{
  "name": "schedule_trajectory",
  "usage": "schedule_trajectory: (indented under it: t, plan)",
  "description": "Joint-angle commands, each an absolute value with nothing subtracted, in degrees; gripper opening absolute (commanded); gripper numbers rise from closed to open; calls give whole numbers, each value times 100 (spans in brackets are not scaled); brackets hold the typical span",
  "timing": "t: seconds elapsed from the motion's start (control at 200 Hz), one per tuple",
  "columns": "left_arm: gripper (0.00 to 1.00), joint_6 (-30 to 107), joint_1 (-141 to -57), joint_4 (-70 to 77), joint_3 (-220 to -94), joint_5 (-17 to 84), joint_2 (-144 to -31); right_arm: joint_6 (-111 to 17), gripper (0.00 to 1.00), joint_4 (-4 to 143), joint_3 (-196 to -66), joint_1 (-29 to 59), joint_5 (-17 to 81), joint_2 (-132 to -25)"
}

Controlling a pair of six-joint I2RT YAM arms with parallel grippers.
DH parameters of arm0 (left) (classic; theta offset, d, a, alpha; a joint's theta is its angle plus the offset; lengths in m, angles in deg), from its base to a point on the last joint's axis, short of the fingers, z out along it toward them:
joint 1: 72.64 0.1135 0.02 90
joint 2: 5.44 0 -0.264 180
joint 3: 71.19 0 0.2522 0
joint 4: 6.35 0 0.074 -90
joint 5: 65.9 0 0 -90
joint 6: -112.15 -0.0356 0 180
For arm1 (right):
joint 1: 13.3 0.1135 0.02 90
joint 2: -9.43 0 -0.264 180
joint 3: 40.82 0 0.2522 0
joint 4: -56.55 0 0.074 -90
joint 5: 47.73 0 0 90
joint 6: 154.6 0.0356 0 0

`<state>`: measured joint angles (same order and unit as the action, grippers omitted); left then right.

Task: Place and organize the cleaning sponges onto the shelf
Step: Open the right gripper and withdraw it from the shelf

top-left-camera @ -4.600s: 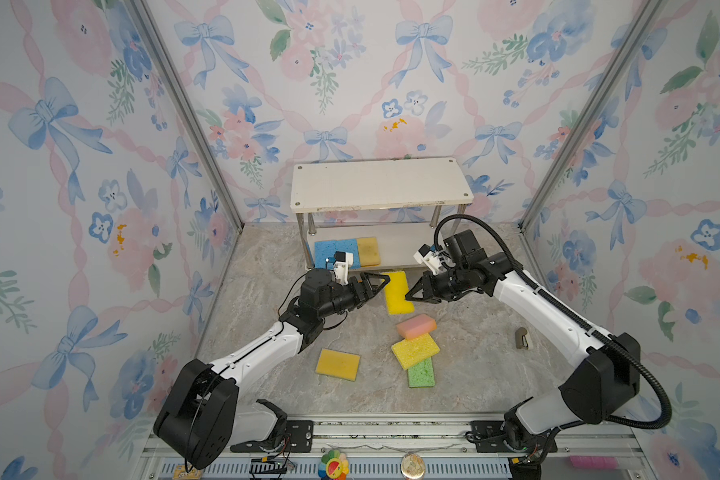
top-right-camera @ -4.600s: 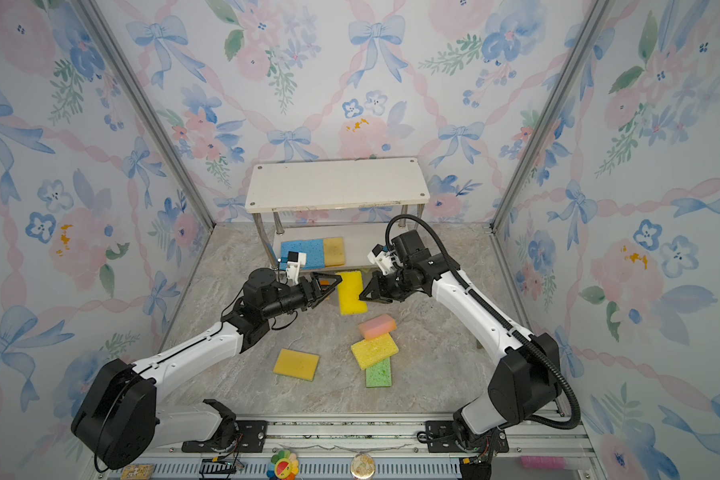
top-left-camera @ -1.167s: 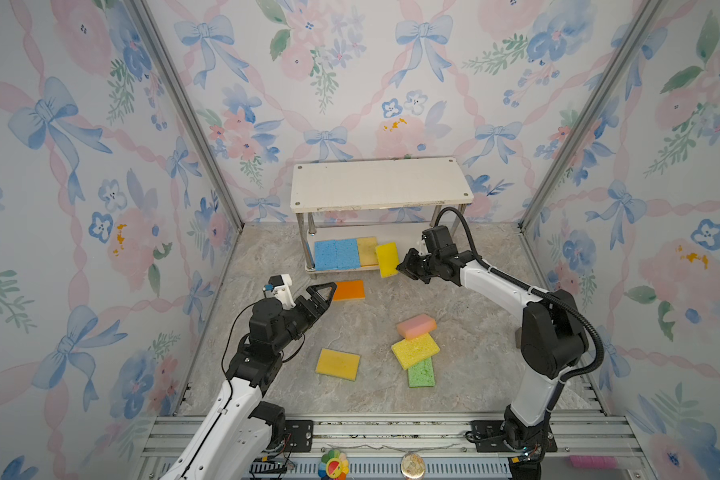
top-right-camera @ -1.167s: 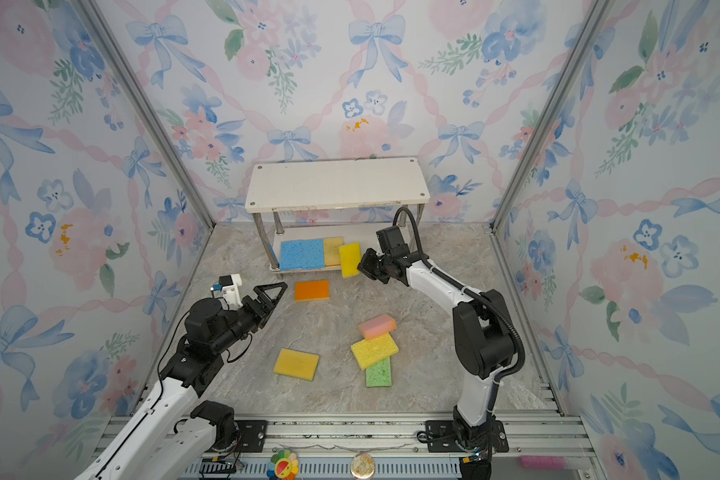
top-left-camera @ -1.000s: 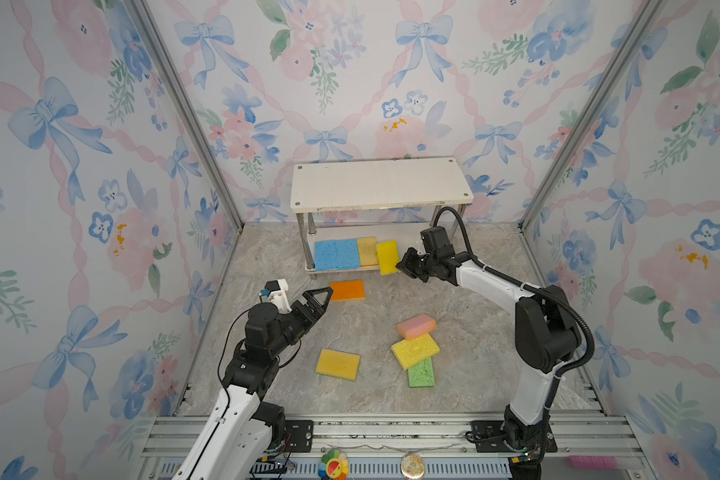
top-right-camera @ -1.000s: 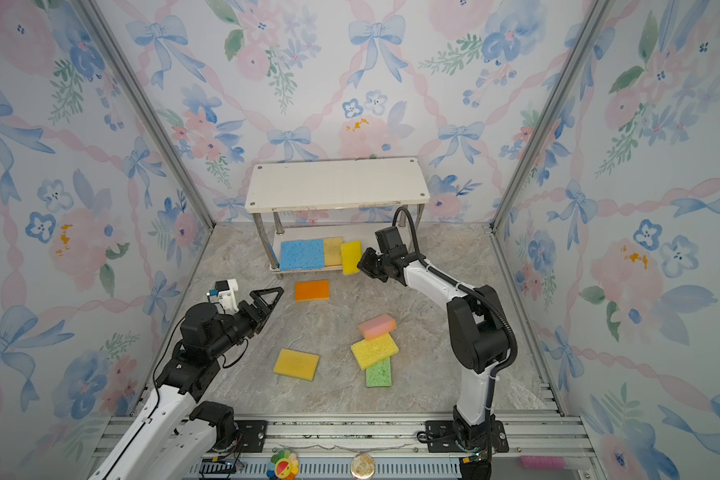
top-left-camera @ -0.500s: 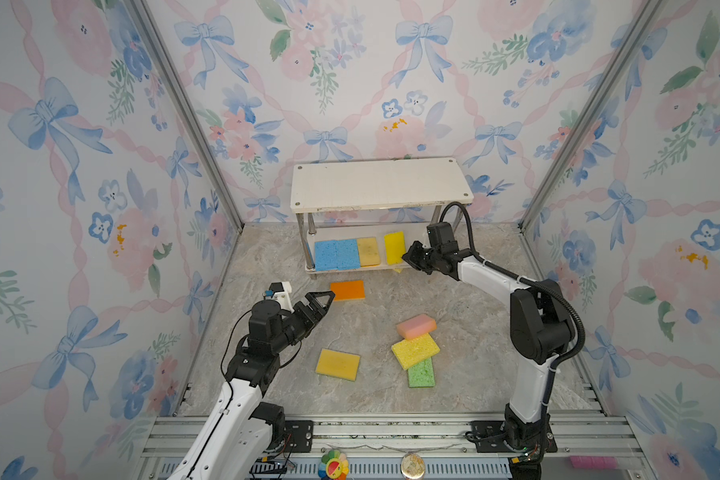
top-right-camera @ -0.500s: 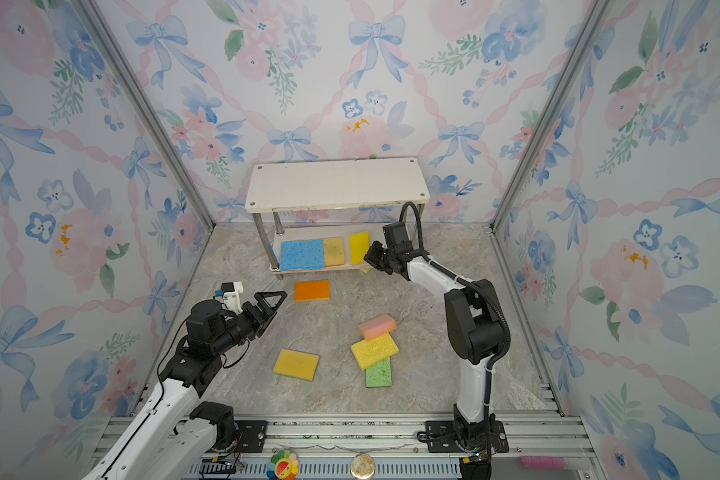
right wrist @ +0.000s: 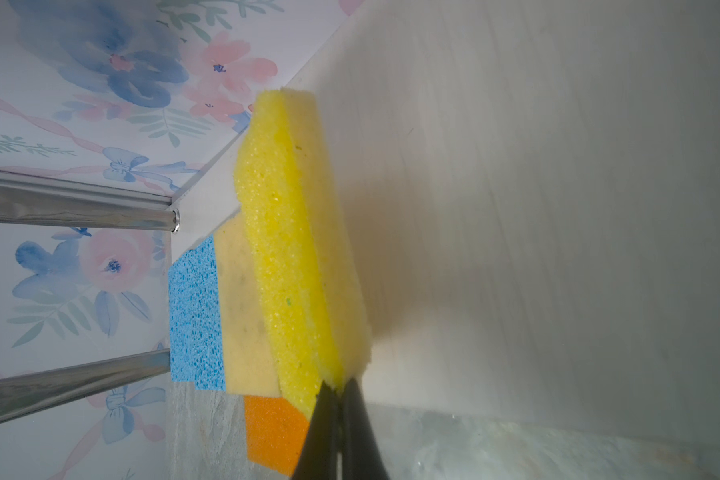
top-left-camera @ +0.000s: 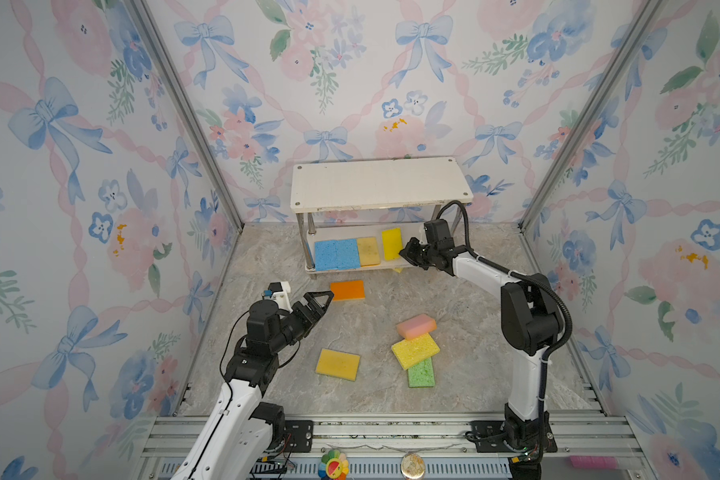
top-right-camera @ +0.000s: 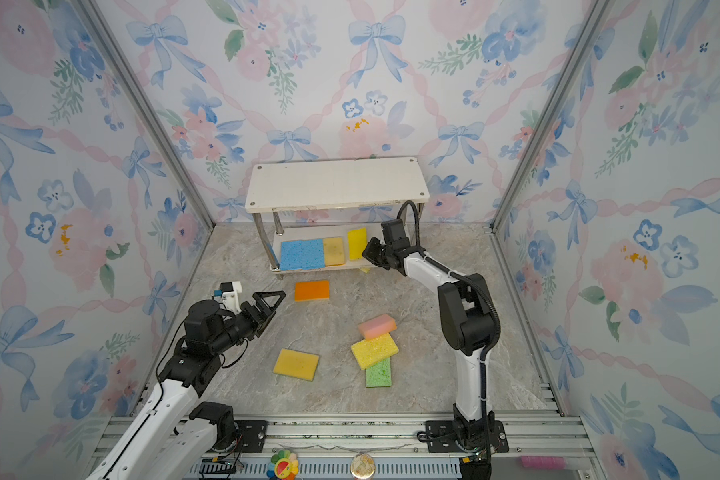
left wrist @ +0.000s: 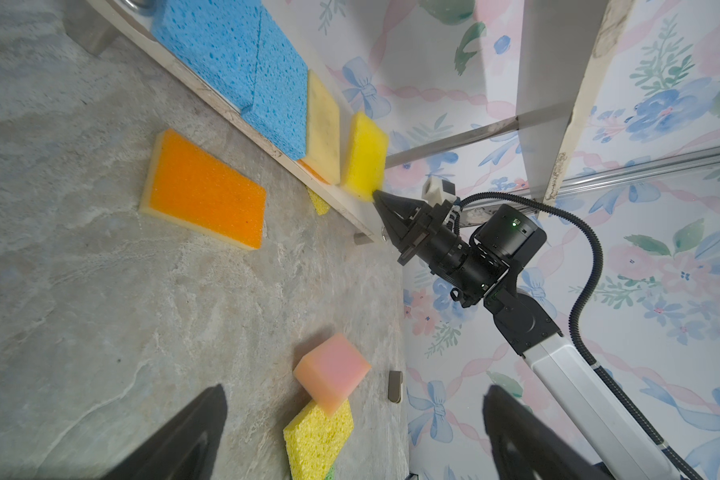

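Right tool (top-left-camera: 403, 252) pinches the yellow sponge (top-left-camera: 391, 243) on the shelf (top-left-camera: 375, 183), three o'clock of the tan sponge (top-left-camera: 368, 251); left tool (top-left-camera: 319, 302) gapes wide.

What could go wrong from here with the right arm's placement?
1. The right gripper is shut on a corner of the yellow sponge, on the lower board of the shelf; retracting before opening could drag it off.
2. It lies close beside the tan sponge; a sideways push could disturb that row.
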<state>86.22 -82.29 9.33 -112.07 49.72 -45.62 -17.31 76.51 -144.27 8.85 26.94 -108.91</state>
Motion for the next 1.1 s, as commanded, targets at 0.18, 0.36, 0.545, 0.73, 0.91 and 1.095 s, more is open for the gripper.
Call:
schedule_trajectory:
  t: [0.18,0.36,0.545,0.73,0.91,1.095]
  plan:
    - [98,8534,-8128,1010,-11062,5151,-4499,-1841,0,7695,-14617,865,2518,-11124]
    - [98,8534,-8091,1013,-11046,5186,-4486,-1831,0,7687,-14588,885,2447,-11151]
    - [98,8550,-8064,1013,-11003,5194,-4454,-1810,0,7673,-14597,901,2346,-11178]
    - [98,8590,-8049,1014,-10958,5210,-4380,-1795,3,7651,-14542,917,2300,-11168]
    - [98,8637,-8029,1014,-10920,5222,-4292,-1786,14,7637,-14481,919,2307,-11117]
    - [98,8639,-7998,1009,-10917,5245,-4280,-1856,40,7691,-14370,905,2414,-10936]
